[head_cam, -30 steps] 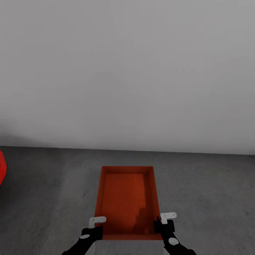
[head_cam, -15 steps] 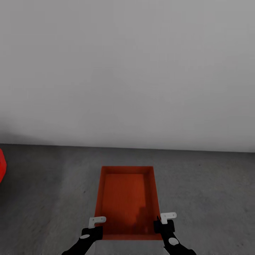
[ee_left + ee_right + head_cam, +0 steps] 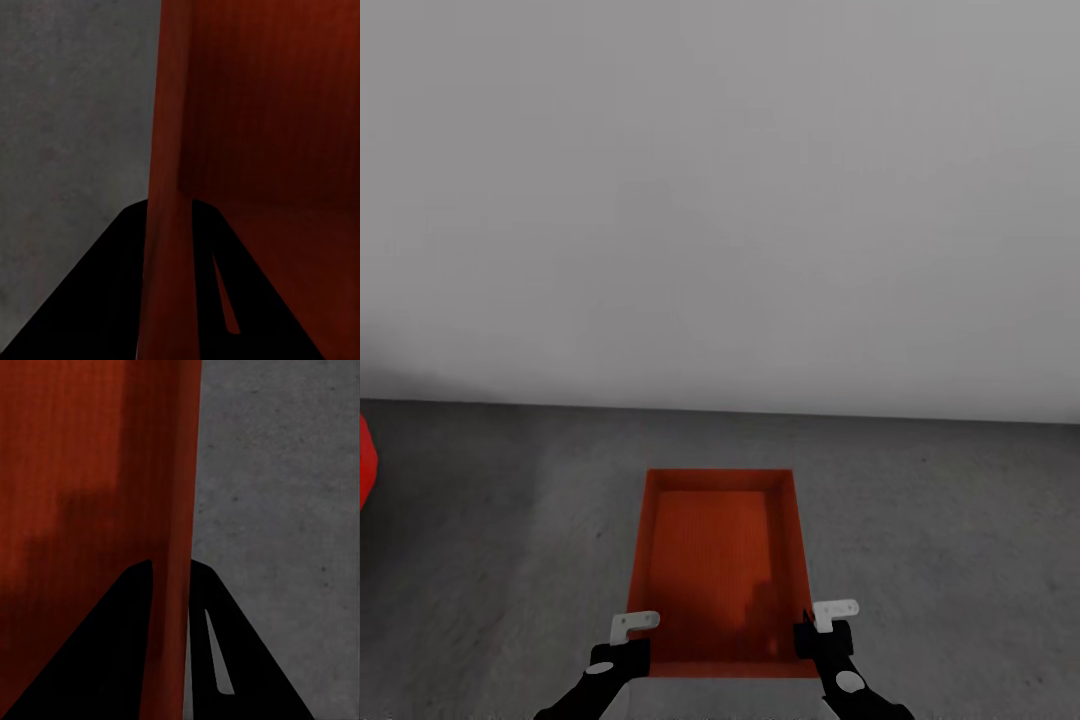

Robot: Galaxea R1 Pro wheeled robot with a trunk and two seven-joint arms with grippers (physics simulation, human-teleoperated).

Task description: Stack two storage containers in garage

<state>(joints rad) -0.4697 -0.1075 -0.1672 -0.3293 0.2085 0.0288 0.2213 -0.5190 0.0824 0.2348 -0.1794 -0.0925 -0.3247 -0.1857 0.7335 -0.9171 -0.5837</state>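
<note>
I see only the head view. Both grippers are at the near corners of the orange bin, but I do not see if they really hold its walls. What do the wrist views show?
Observer: In the left wrist view, the left gripper has one dark finger on each side of the storage container wall, so the wall sits between them.
Operator: And the right side?
Observer: The same: the right gripper straddles the opposite wall, one finger inside the bin, one outside.
Operator: Is anything under the bin there?
Observer: Beside the wall, the right wrist view shows bare grey floor, speckled; whether the bin touches it cannot be told.
</note>
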